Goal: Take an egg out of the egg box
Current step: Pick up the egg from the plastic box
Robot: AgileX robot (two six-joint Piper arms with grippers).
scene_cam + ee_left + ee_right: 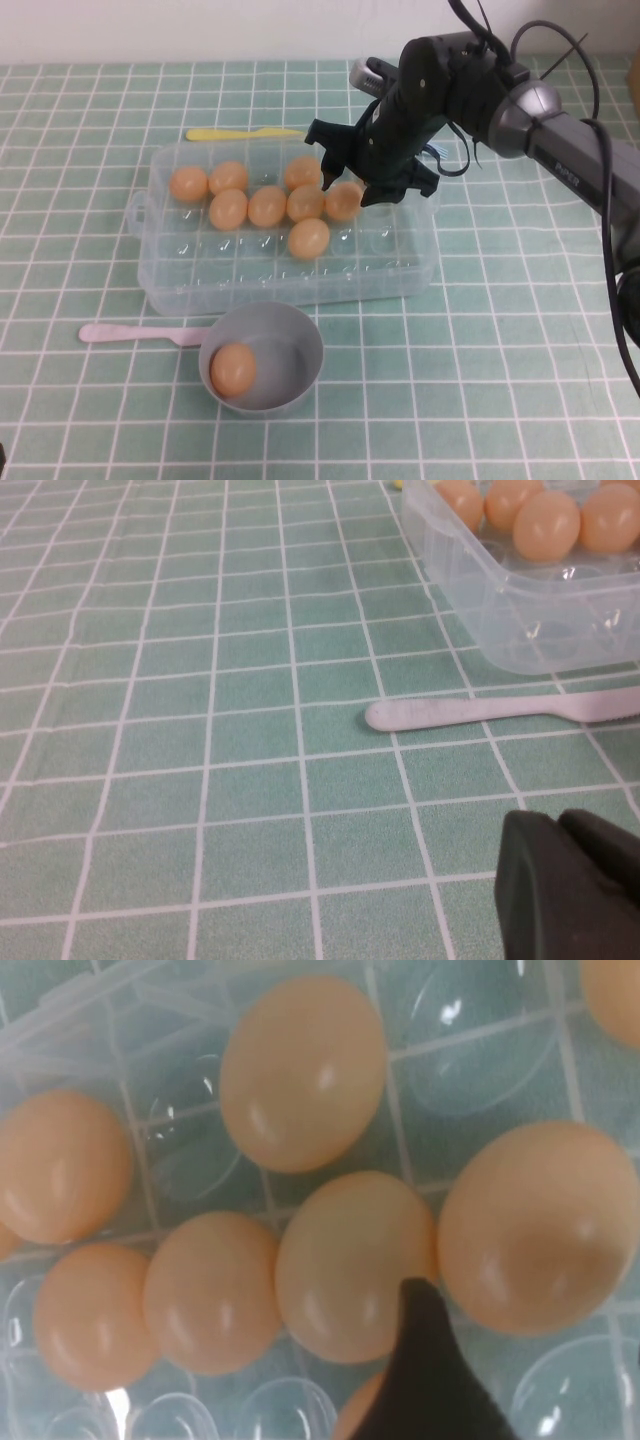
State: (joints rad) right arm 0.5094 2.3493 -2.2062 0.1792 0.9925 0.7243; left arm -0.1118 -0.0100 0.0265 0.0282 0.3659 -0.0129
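Observation:
The clear plastic egg box (180, 268) lies mid-table with several orange-tan eggs in its far half. My right gripper (360, 186) hangs over the box's far right part, open, its fingers on either side of the rightmost egg (343, 202). In the right wrist view that egg (540, 1225) lies between the dark fingertip (420, 1350) and the frame's edge, touched by neither; the right gripper (530, 1310) holds nothing. My left gripper (565, 880) is shut and empty, low over the tablecloth, short of the box's corner (520, 610). It is almost wholly out of the high view.
A round grey bowl (300, 345) with one egg (233, 369) stands in front of the box. A pink plastic knife (140, 333) lies left of the bowl, also in the left wrist view (480, 711). A yellow knife (240, 133) lies behind the box.

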